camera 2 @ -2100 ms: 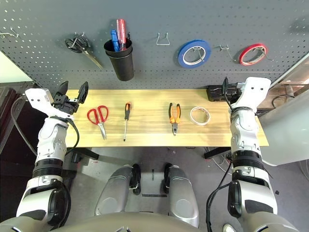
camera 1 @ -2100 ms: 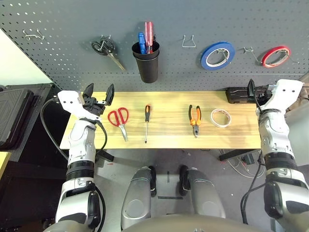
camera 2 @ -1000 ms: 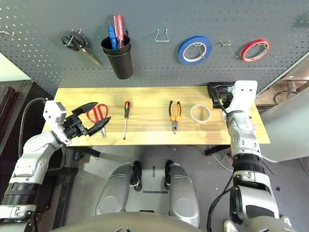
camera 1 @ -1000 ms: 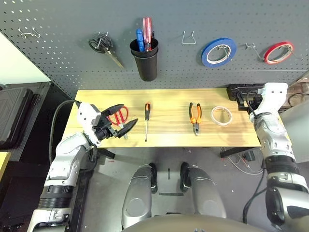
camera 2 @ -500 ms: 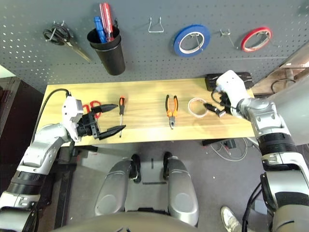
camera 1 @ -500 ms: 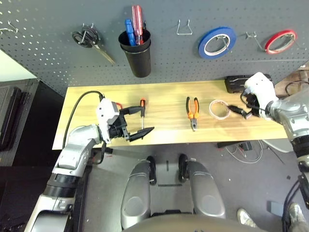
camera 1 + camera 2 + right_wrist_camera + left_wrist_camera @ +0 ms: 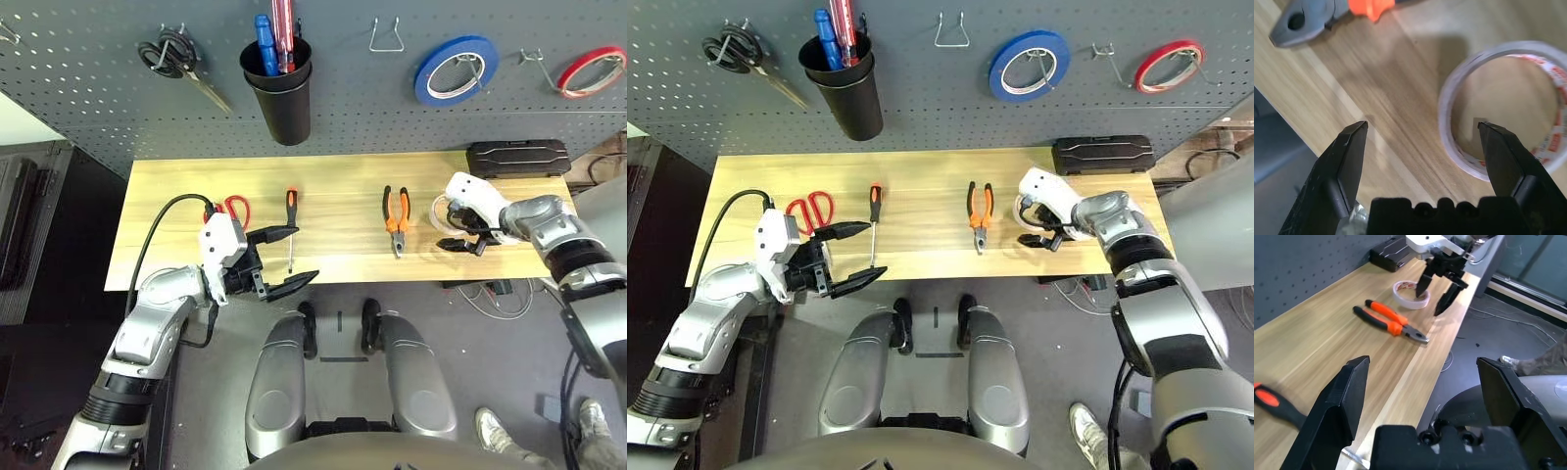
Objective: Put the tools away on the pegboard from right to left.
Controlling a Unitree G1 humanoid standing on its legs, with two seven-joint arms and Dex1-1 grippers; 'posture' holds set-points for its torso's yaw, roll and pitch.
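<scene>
Your right hand [image 7: 1422, 164] is wide open and empty, right over the white tape roll [image 7: 1447, 103] on the pale wooden desk [image 7: 338, 240]. Your left hand [image 7: 1422, 396] is wide open too, nothing in it, near the slim orange-and-black-handled screwdriver [image 7: 291, 211].

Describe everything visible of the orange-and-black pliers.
The pliers have two curved handles, orange with black, and a short grey metal head with a round mark near the pivot. They lie flat on the light wood table, handles toward the pegboard and nose toward the table's front edge. The handles are spread a little; the nose looks closed. They lie between the screwdriver and the white tape roll. Neither gripper touches them.
</scene>
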